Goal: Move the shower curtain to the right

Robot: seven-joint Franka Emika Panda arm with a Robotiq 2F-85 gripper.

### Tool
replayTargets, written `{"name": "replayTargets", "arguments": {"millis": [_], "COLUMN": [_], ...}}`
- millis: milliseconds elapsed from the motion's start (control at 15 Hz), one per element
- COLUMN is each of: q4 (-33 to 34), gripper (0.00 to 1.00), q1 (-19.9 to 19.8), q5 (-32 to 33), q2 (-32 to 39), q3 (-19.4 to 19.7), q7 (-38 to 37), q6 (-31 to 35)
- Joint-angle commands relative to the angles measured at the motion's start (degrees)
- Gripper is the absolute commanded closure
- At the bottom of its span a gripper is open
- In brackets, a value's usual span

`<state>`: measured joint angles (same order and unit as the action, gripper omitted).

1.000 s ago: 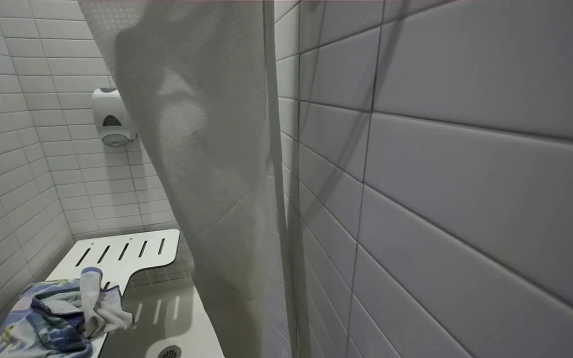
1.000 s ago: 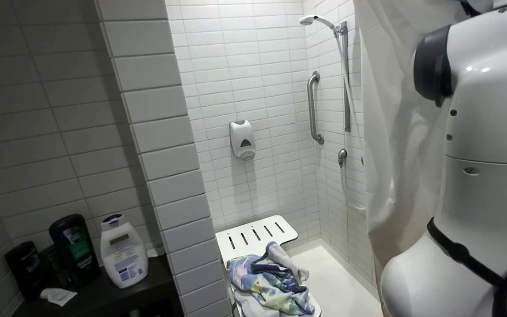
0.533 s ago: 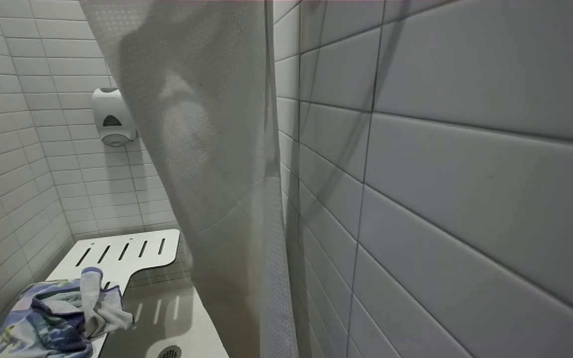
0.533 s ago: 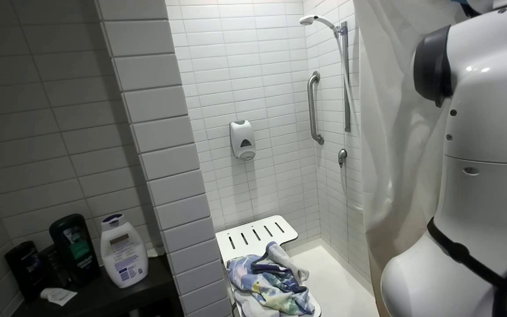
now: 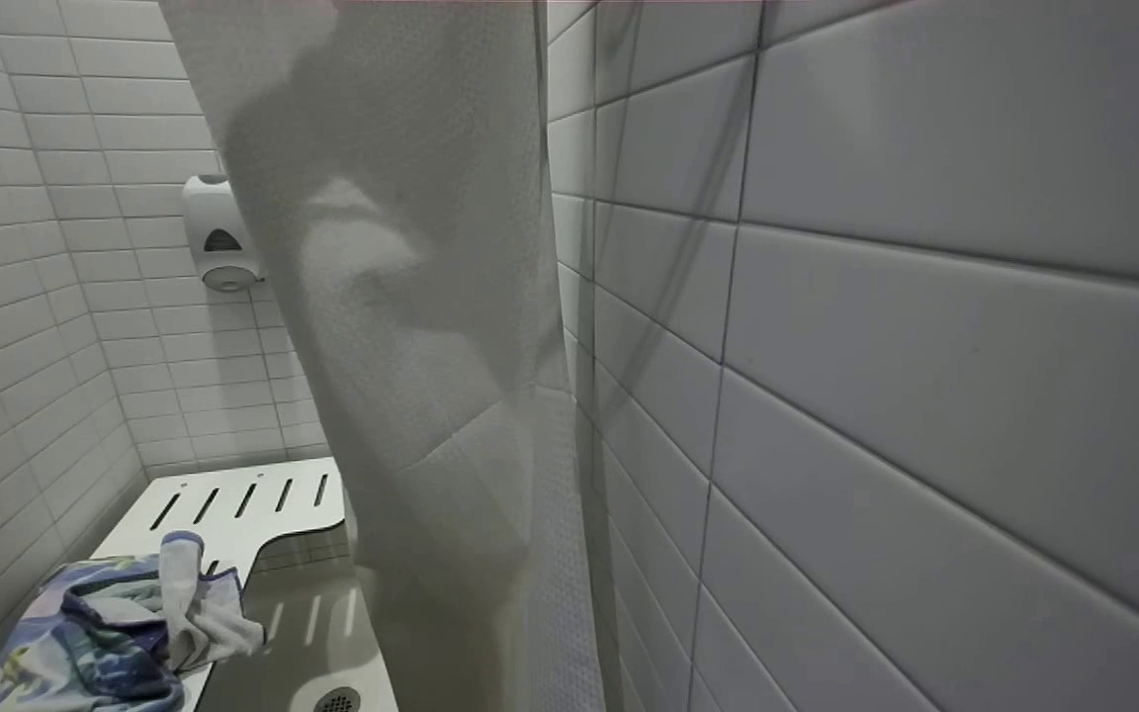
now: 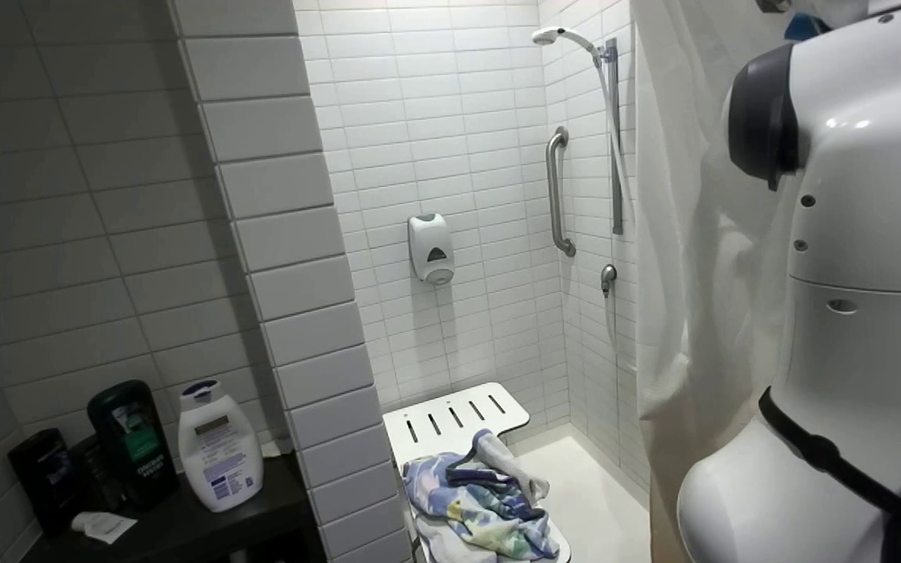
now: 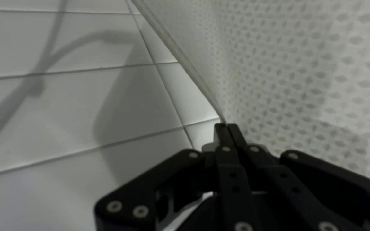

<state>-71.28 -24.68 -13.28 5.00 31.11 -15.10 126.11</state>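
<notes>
Shower curtain (image 5: pixel 431 297), step: judged to be the sideways drag; grasp made, release not yet done.
End effector (image 7: pixel 226 126): fingers pressed together at centre of the wrist view, pinching the thin edge of the shower curtain.
Next pull: likely calls for a slow, steady sideways move toward the left of both exterior views, pinch held, then let go and back off. Thin edge could slip if jerked.
Place: in an exterior view the shower curtain hangs mid-frame, just left of the tiled wall (image 5: pixel 876 396). Whether they touch cannot be told.
Long axis there: top of frame to bottom, both ends cut off. Left edge slants from upper left to the bottom, left of centre; right edge near vertical, leaning slightly to lower right.
Folds: in an exterior view the shower curtain (image 6: pixel 693 274) hangs in loose folds right of centre, partly hidden by the robot arm (image 6: pixel 865 234).
Held edge: diagonal in the wrist view, from upper left of centre down to the fingertips; dotted fabric right, tiled wall left.
</notes>
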Motion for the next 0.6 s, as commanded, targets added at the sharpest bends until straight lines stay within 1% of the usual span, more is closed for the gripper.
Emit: {"name": "replayTargets", "arguments": {"millis": [0, 267, 533], "q4": [-5.9, -8.7, -8.4], "gripper": [1.00, 1.00, 1.00], "q1": [2.3, 3.5, 3.5], "q5": [4.8, 7.2, 5.6], "q2": [-4.0, -5.2, -3.2], "q3": [-1.1, -1.8, -1.8], "q7": [1.2, 1.9, 2.2], "q6": [2.5, 1.6, 0.9]}}
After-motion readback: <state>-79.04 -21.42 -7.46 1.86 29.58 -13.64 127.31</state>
